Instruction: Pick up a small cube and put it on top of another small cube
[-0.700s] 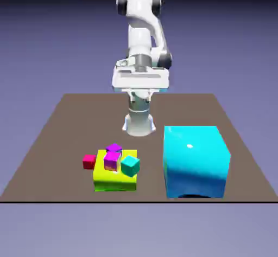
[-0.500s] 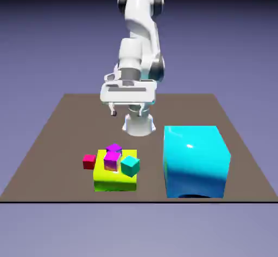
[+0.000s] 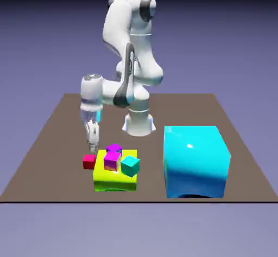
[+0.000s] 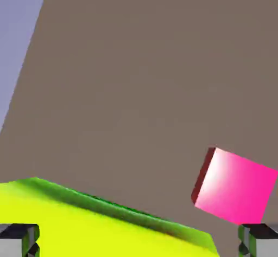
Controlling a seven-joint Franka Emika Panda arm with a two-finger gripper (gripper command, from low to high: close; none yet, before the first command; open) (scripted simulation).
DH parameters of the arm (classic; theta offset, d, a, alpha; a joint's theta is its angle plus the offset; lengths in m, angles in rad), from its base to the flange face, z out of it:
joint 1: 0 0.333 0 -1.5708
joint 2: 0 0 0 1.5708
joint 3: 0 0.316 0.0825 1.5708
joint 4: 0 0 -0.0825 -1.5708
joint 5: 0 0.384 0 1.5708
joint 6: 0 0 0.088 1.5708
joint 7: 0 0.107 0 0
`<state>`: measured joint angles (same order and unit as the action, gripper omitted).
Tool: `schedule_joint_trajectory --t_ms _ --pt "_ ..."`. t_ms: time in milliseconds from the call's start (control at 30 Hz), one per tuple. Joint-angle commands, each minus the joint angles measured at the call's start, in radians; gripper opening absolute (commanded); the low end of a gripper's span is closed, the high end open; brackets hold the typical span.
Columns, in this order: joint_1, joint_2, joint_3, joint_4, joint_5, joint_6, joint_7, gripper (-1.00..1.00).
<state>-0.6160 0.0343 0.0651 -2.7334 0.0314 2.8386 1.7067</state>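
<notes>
A small red cube (image 3: 89, 161) sits on the table against the left side of a yellow-green block (image 3: 114, 175). On that block rest a magenta cube (image 3: 112, 161), a purple cube (image 3: 114, 148) behind it and a teal cube (image 3: 130, 166) at its right corner. My gripper (image 3: 93, 142) hangs fingers-down just above and behind the red cube, touching nothing. In the hand view the red cube (image 4: 234, 192) shows pink at lower right, the yellow-green block (image 4: 108, 223) fills the bottom, and my gripper (image 4: 138, 242) stands open with its grey fingertips (image 4: 19, 239) far apart.
A large cyan block (image 3: 195, 161) stands on the exterior view's right, well apart from the small cubes. The brown table (image 3: 59, 126) reaches its left edge not far beyond the red cube. The robot's base (image 3: 139, 123) rises behind the blocks.
The arm has swung to the exterior view's left and come down; the hand, earlier high near the base, now points down over the red cube. The cubes have not moved.
</notes>
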Motion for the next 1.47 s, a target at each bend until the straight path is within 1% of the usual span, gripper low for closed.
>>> schedule_joint_trajectory --t_ms 0,100,333,367,400,633,700,867,1067,1167,1300,1333,1367,1400,1433 --pt "-0.021 0.027 0.003 0.003 0.001 -0.009 0.044 0.0" --pt "-0.063 0.068 0.007 0.009 0.004 -0.022 0.109 0.0" --pt "-0.042 0.316 -0.017 0.055 -0.016 0.18 0.121 0.0" --pt "-0.042 0.316 -0.017 0.055 -0.016 0.18 0.121 -1.0" --pt "-0.042 0.316 -0.017 0.055 -0.016 0.18 0.121 -1.0" --pt "-0.058 0.065 0.005 0.011 0.011 -0.027 0.107 -1.0" --pt "0.008 0.031 -0.028 0.035 0.097 -0.091 0.089 -1.0" --pt "0.18 -0.055 -0.011 0.159 0.201 -0.308 -0.054 -1.0" --pt "0.303 -0.111 0.169 0.343 0.08 -0.545 -0.312 -1.0" --pt "0.267 -0.092 0.209 0.343 0.007 -0.521 -0.322 -1.0" --pt "0.278 0.04 0.199 0.297 -0.044 -0.347 -0.286 -1.0" --pt "0.278 0.05 0.198 0.293 -0.047 -0.335 -0.283 -1.0" --pt "0.278 0.05 0.198 0.293 -0.047 -0.335 -0.283 1.0" --pt "0.278 0.05 0.198 0.293 -0.047 -0.335 -0.283 1.0" --pt "0.276 0.017 0.201 0.305 -0.035 -0.378 -0.292 1.0"
